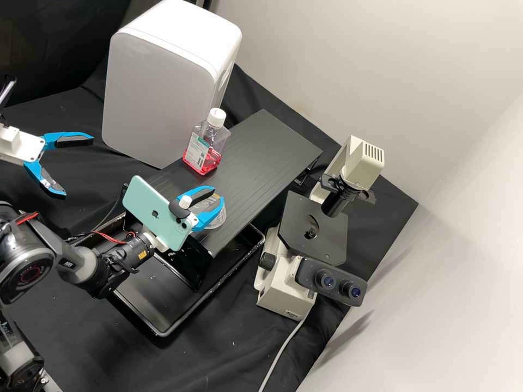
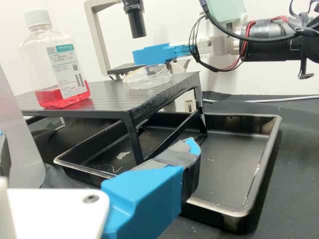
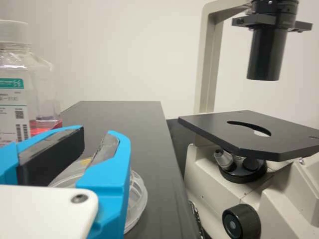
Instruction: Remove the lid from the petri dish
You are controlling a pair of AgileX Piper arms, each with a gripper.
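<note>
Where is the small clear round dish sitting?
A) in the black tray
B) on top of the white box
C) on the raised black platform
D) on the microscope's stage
C: the petri dish rests on the raised black platform, apart from the bottle of red liquid.

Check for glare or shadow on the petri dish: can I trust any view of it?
High view: even light, petri dish pale against the dark platform, no glare, partly covered by the right gripper. Left wrist view: wall light sheens off the platform, dish rim visible. Right wrist view: own gripper covers most of it.
</note>
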